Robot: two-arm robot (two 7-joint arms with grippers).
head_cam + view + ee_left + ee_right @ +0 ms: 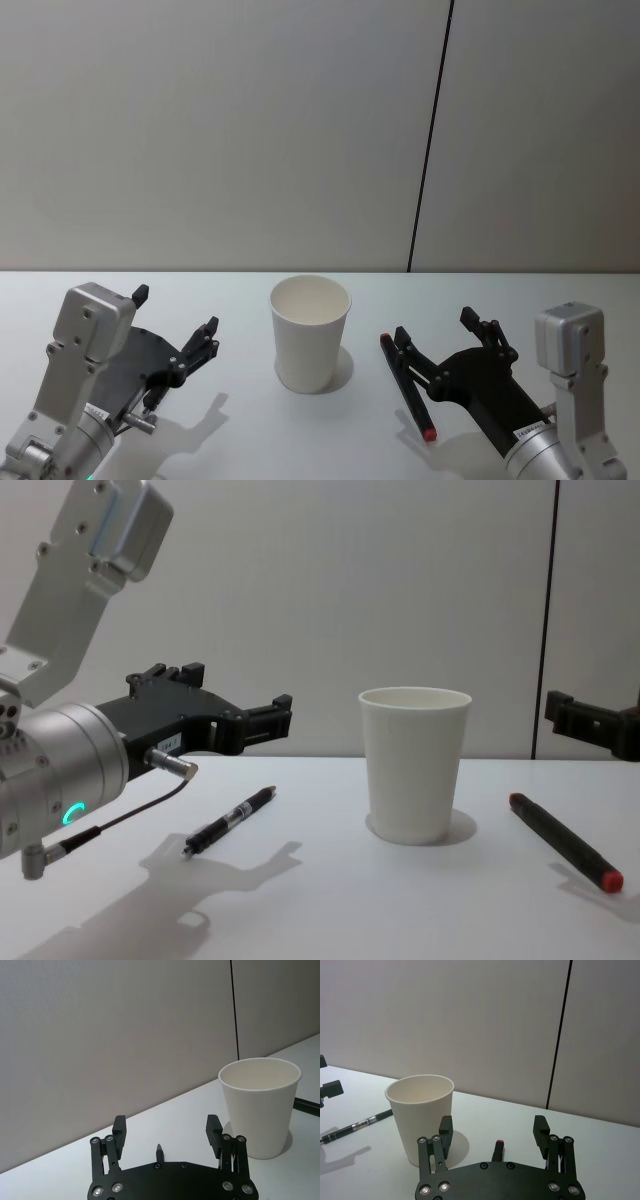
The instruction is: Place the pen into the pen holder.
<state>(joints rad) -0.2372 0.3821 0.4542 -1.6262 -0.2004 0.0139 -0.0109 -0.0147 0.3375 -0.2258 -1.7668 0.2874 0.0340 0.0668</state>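
The pen holder (311,335) is an off-white paper cup standing upright and empty in the middle of the white table. A black pen with silver bands (230,820) lies on the table to its left, under my left gripper (176,312), which hovers open above it. A dark pen with red ends (407,395) lies to the cup's right, below my open right gripper (434,327). In the left wrist view the black pen's tip (159,1150) shows between the open fingers (119,1127). In the right wrist view a red pen end (498,1149) sits between that gripper's fingers (540,1127).
The white table (300,440) runs back to a plain grey wall with a dark vertical seam (430,140). Bare table surface lies in front of the cup and between the two arms.
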